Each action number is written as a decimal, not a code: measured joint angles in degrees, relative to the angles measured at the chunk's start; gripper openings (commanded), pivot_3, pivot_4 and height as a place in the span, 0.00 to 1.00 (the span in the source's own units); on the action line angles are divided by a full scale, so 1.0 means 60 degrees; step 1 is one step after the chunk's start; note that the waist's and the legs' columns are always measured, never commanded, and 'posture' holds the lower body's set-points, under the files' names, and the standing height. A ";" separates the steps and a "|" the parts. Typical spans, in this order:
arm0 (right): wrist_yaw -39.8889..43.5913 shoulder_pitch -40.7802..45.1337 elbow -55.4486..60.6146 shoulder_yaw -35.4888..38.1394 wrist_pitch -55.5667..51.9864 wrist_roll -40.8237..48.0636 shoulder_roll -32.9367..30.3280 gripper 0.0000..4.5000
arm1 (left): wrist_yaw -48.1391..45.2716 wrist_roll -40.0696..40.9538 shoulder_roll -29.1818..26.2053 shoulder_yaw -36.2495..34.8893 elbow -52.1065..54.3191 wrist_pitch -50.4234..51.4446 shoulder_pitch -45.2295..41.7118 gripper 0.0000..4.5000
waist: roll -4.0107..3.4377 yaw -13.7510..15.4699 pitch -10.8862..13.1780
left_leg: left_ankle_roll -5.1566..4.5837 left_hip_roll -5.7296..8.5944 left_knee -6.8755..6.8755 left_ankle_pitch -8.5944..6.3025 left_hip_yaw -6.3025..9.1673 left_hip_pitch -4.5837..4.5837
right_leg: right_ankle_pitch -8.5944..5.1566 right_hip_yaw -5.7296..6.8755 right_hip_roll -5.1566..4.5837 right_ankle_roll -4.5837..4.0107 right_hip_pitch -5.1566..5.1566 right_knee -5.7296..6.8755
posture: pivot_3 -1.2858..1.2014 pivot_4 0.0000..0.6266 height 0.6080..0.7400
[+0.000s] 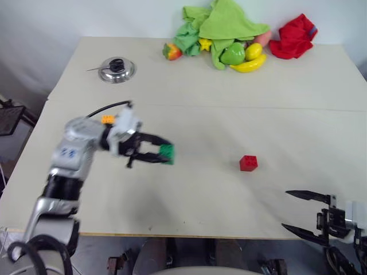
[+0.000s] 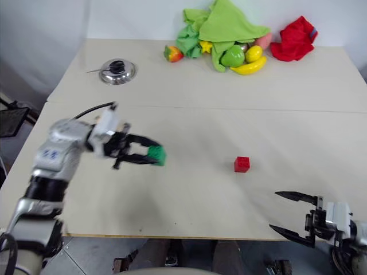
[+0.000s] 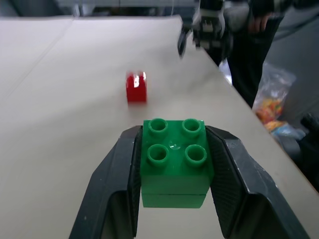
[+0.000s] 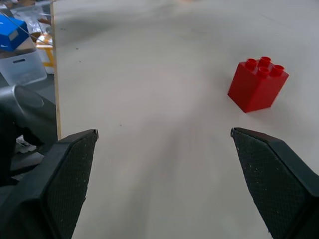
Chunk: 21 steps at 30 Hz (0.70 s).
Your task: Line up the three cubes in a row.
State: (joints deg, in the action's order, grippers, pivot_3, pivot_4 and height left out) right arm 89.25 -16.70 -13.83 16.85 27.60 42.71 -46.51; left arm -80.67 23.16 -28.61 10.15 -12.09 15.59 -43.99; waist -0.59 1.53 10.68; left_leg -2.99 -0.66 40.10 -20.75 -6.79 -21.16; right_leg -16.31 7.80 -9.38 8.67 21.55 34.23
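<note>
The left hand [image 1: 163, 153], mid-left, clamps the green studded plastic block [image 1: 167, 152]; best set squarely beside the small red studded block [image 1: 248, 163] right of centre.

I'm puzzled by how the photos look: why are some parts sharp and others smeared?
Left wrist view: the green cube held in the left end effector is crisp, while the red cube beyond it is soft and carries a white glare spot. Right wrist view: the red cube is sharp, and the table just ahead of the right end effector looks streaky.
</note>
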 measured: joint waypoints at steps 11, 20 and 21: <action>-0.0599 -0.0213 0.0503 0.1297 -0.0494 -0.0112 0.0335 1.00 | 0.1476 -0.2801 0.2364 0.1837 -0.3788 -0.1462 -0.1499 0.33 | 0.0020 -0.0029 0.0012 | 0.0000 -0.0025 -0.0007 0.0001 -0.0004 -0.0016 | 0.0013 -0.0004 0.0020 0.0023 0.0003 -0.0055 | 0.52 0.24 1.00; -0.1485 0.0055 0.1214 0.1795 -0.1280 -0.0102 0.0955 1.00 | 0.1670 -0.3071 0.2280 0.1765 -0.3212 -0.1256 -0.1229 0.41 | 0.0016 -0.0037 0.0010 | -0.0010 -0.0017 -0.0002 0.0007 0.0005 -0.0014 | 0.0017 -0.0005 -0.0004 0.0029 0.0001 -0.0043 | 0.52 0.24 1.00; -0.1515 0.0054 0.1316 0.1793 -0.1320 -0.0115 0.1025 1.00 | 0.1672 -0.3060 0.2240 0.1740 -0.2973 -0.1090 -0.1118 0.49 | 0.0016 -0.0039 0.0010 | -0.0010 -0.0017 -0.0003 0.0007 0.0005 -0.0015 | 0.0017 -0.0004 -0.0003 0.0028 0.0001 -0.0043 | 0.52 0.24 1.00</action>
State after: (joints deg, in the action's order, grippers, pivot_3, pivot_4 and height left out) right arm 80.15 -16.37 -5.94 27.61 19.68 42.02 -40.36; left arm -70.64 4.80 -15.17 20.59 -29.93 9.05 -50.70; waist -0.50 1.30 10.74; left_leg -3.05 -0.76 40.08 -20.72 -6.76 -21.25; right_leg -16.21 7.78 -9.40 8.84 21.56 33.97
